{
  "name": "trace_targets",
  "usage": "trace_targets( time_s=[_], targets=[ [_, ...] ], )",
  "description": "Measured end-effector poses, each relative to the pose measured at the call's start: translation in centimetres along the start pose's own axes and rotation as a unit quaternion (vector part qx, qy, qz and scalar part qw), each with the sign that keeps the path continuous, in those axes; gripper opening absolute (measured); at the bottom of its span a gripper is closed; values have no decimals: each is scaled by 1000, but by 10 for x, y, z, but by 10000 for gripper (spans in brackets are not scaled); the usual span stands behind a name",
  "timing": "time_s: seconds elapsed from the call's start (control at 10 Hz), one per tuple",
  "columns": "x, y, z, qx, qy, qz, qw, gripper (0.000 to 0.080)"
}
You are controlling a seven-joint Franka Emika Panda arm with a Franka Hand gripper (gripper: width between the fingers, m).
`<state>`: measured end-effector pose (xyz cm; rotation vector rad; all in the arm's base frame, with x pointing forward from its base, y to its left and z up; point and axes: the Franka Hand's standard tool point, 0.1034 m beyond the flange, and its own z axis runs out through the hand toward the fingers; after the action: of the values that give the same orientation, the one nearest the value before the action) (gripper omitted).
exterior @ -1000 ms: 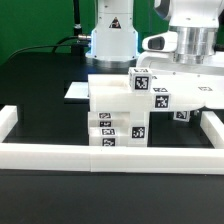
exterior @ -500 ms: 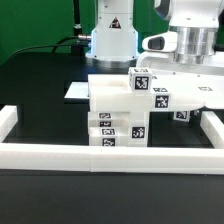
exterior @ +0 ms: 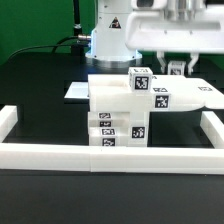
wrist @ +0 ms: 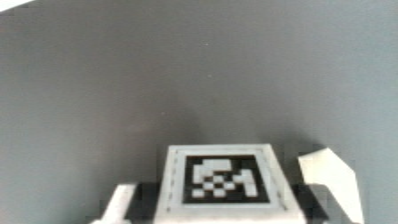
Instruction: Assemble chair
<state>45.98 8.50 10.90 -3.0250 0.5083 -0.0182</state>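
Exterior view, chair: the chair (exterior: 122,112) stands as a half-built stack of white tagged blocks in the middle of the black table (exterior: 40,90), pressed against the border rail (exterior: 110,157) at the front. A long tagged bar (exterior: 185,96) sticks out toward the exterior view's right.

Exterior view, arm: the gripper (exterior: 176,68) hangs above that bar, its pale fingertips just over the bar's top face and seemingly apart from it. The robot base (exterior: 110,35) stands behind the stack.

Exterior view, jaws: partly parted; a small white tagged block shows between them here.

Wrist view, part: a white tagged block (wrist: 219,180) sits squarely between the two fingers (wrist: 326,170), with bare grey background beyond it.

Wrist view, hold: the fingers press the block between them.

Step in hand: judged to be lifting a small tagged block, held between the fingers.

Next move: would call for a straight, centred vertical motion, so the bar is not knocked askew on the stack.
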Motion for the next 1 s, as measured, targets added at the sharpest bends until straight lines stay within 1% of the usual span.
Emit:
trace_targets(
  time_s=[0.1, 0.2, 0.3, 0.4, 0.5, 0.6, 0.9, 1.0],
  targets=[
    [11, 9, -18, 9, 9, -2, 1000, 268],
    [26, 18, -32, 14, 24, -10, 1000, 268],
    [43, 22, -44, 17, 39, -18, 999, 268],
    [62, 23, -54, 21, 58, -44, 997, 268],
    [83, 22, -60, 20, 82, -69, 994, 268],
    [89, 19, -57, 18, 95, -75, 992, 268],
    [87, 20, -55, 16, 90, -76, 993, 268],
    [86, 21, -51, 14, 88, -76, 993, 268]
  ],
)
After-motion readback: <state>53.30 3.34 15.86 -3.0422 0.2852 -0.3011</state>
